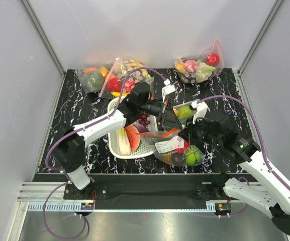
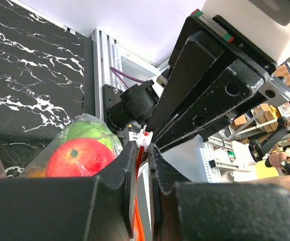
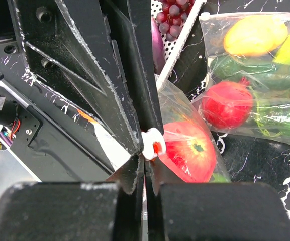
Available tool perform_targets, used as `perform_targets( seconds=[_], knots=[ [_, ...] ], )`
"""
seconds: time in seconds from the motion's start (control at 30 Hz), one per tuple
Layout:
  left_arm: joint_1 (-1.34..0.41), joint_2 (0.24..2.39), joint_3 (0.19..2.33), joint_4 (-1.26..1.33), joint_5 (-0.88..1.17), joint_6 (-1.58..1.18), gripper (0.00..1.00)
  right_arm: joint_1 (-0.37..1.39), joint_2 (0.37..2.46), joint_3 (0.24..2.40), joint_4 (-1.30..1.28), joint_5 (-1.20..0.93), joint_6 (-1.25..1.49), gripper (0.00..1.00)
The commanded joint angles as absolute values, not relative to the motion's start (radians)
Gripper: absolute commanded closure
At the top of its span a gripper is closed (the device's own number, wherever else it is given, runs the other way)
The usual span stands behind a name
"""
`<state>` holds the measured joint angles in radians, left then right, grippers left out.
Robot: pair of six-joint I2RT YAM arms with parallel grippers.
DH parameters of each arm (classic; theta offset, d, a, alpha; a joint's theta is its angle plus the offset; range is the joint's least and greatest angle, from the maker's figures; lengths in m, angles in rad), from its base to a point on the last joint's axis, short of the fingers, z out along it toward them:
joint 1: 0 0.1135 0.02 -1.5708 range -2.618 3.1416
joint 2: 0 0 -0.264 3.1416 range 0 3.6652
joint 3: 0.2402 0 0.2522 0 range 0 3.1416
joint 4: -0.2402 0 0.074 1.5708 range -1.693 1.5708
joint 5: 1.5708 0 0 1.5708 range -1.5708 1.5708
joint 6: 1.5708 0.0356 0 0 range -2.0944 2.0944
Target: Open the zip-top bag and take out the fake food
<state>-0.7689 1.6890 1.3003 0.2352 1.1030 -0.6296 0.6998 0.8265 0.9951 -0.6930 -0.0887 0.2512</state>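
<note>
The zip-top bag [image 1: 177, 149], clear with a white label and an orange-red zip strip [image 1: 164, 134], lies at the table's middle front. Inside it are a red round fruit [image 1: 181, 146] and a green round fruit [image 1: 192, 155]. My left gripper [image 1: 166, 125] comes in from the left, and in its wrist view the jaws [image 2: 142, 150] are shut on the zip strip just below the white slider [image 2: 145, 137]. My right gripper [image 1: 181, 136] meets it from the right. Its jaws [image 3: 146, 165] pinch the bag's clear edge beside the slider [image 3: 152, 143], with the red fruit [image 3: 190, 150] just behind.
A white perforated basket [image 1: 115, 146] holding a watermelon slice, a leek and grapes sits left of the bag. Another clear bag with an orange and a green apple [image 1: 185, 111] lies just behind it. More filled bags [image 1: 112, 78] [image 1: 199, 68] stand along the back wall.
</note>
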Motion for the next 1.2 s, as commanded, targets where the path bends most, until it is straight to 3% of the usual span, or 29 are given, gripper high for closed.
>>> perform_targets(
  seconds=[0.0, 0.5, 1.17],
  knots=[
    [-0.778, 1.684, 1.301, 0.334, 1.129, -0.644, 1.0, 0.696, 0.815, 1.04, -0.683, -0.074, 0.244, 1.0],
    [-0.762, 1.661, 1.261, 0.239, 1.138, -0.575, 1.0, 0.672, 0.75, 1.037, -0.709, -0.044, 0.252, 1.0],
    [-0.709, 1.608, 1.242, -0.032, 1.069, -0.397, 1.0, 0.545, 0.834, 1.055, -0.624, -0.045, 0.213, 1.0]
  ],
)
